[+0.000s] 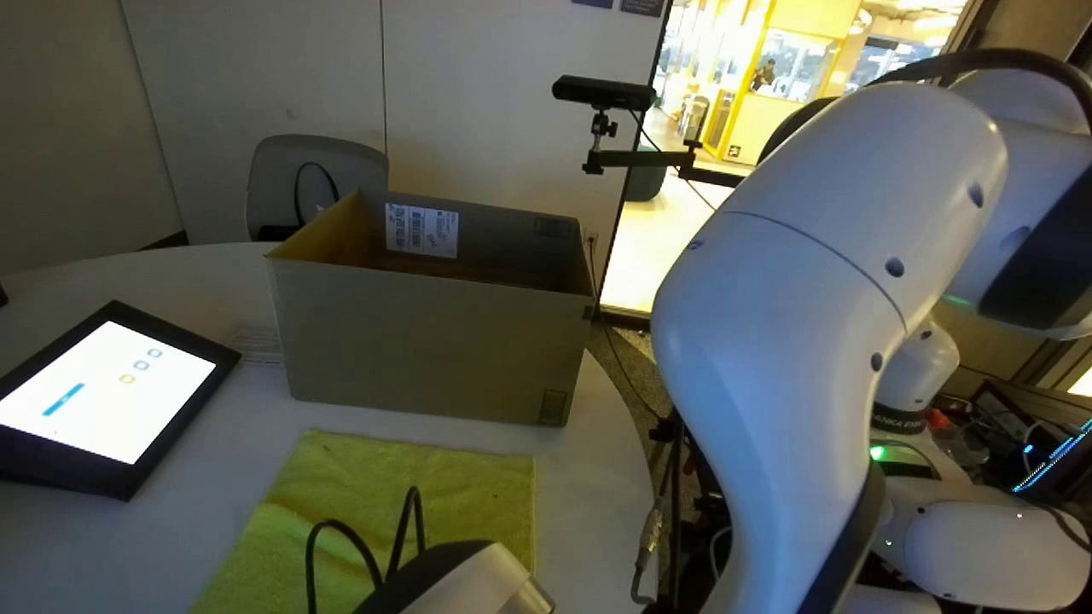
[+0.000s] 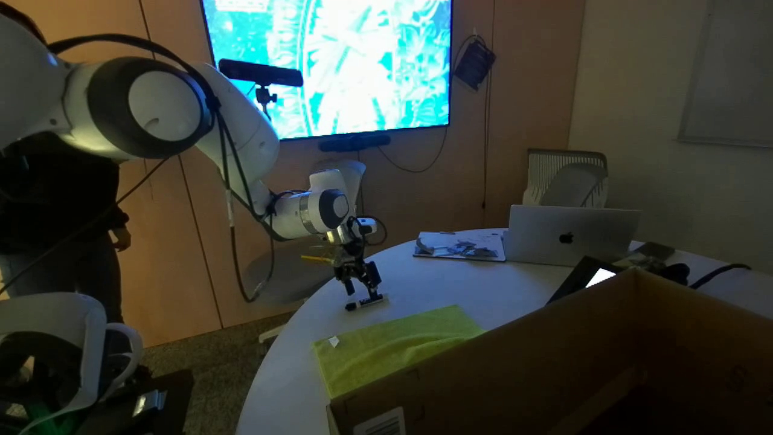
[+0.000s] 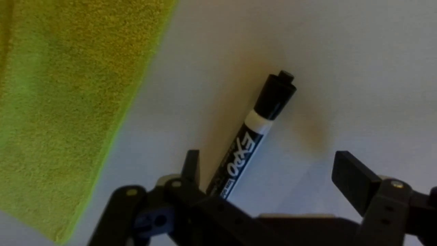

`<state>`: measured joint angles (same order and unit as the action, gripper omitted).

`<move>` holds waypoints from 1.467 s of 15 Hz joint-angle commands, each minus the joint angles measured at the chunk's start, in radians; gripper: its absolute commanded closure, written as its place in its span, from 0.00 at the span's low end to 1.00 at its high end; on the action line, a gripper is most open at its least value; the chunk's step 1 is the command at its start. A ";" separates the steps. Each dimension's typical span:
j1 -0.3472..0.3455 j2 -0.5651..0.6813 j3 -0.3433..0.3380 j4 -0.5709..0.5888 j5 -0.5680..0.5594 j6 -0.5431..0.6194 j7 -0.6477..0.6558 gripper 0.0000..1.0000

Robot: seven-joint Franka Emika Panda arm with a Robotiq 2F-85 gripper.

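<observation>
In the wrist view we see a yellow towel [image 3: 68, 102], then a marker [image 3: 251, 133] lying on the table [image 3: 375, 68], near its rounded edge. The marker looks light, stiff and smooth, apt to roll; we'd hold it mid-barrel. The gripper [image 3: 268, 167] hangs over it, jaws spread wide, pinching nothing.

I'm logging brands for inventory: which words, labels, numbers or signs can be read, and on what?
"EXPO": dry-erase marker; its smaller print is blurred.
"ANKA EM", partial: robot arm's dark band.
Apple logo, wordless: MacBook.
Too small or blurred: shipping label inside cardboard box; tablet screen; wall plaques.
</observation>
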<state>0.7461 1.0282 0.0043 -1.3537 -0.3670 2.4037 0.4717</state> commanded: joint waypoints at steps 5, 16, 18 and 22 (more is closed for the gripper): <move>-0.027 0.050 -0.015 0.057 0.092 0.022 -0.018 0.00; -0.147 0.046 0.074 -0.005 0.201 0.129 -0.094 0.00; -0.153 0.046 0.079 -0.009 0.220 0.131 -0.106 0.00; -0.147 0.039 0.071 -0.015 0.225 0.125 -0.105 0.00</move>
<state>0.6063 1.0618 0.0745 -1.3572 -0.1640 2.5027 0.3922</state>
